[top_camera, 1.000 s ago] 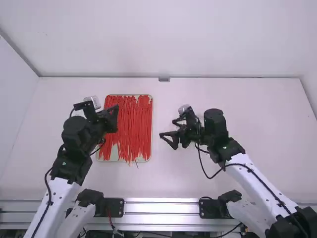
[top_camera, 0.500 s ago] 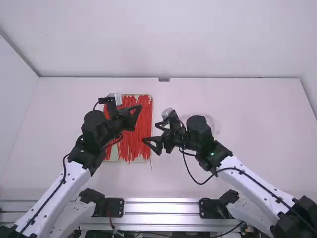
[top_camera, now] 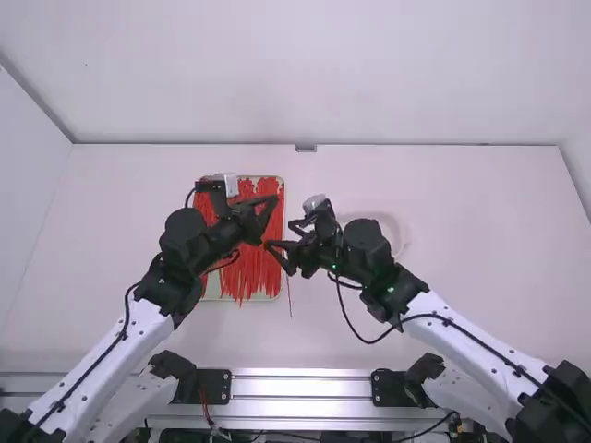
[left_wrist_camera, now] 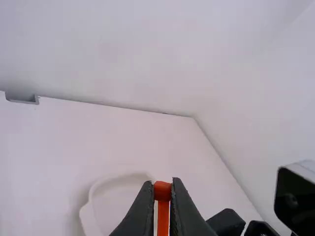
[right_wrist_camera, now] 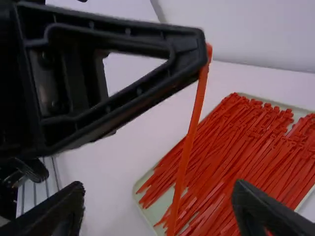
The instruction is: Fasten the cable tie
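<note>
The left pincer (left_wrist_camera: 162, 189) is closed tight on one end of a single red cable tie (top_camera: 289, 303). The tie hangs from it as a thin, loose strip, its free end low over the bench (top_camera: 462, 212). The right pincer (top_camera: 286, 245) sits just beside it, spread wide and holding nothing, one finger on each side of the hanging strip. Below and behind is a tray (top_camera: 208, 293) heaped with more red ties, left of the bench's middle. The likely risk is that the strip is floppy and held at one end only. A misjudged closing could knock it aside, pull it free, or bend the tail away from the head.
</note>
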Controlling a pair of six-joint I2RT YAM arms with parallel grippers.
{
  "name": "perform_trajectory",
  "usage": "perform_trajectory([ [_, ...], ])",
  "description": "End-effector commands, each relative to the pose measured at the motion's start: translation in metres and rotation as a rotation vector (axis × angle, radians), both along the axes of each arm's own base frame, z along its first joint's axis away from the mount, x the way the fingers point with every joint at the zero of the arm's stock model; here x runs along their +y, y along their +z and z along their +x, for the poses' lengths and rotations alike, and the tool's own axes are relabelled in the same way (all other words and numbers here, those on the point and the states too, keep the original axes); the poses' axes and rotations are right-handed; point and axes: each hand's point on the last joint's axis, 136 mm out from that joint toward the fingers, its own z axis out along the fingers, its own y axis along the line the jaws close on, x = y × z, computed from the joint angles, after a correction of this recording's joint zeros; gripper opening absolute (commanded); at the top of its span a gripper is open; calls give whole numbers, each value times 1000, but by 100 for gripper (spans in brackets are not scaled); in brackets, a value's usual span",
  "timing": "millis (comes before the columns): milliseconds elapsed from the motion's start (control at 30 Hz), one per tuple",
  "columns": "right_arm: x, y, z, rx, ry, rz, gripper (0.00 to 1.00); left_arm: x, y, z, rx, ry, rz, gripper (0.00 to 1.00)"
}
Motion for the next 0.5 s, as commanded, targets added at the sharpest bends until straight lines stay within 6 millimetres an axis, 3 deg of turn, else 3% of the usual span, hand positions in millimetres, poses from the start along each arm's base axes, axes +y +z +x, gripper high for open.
perform_trajectory([
  [0, 1, 19, 6, -26, -18, 31, 67, -1, 4, -3, -7, -10, -13, 2],
  [33, 2, 19, 6, -28, -16, 32, 62, -1, 4, -3, -9, -10, -14, 1],
  [267, 0, 18, 7, -24, -17, 30, 56, -13, 11, -10, -24, -52, -37, 1],
  [333, 0, 18, 7, -24, -18, 30, 46, -15, 12, -10, -29, -53, -39, 1],
  [467, 2, 17, 5, -20, -11, 28, 8, -14, 11, -10, -27, -52, -37, 1],
])
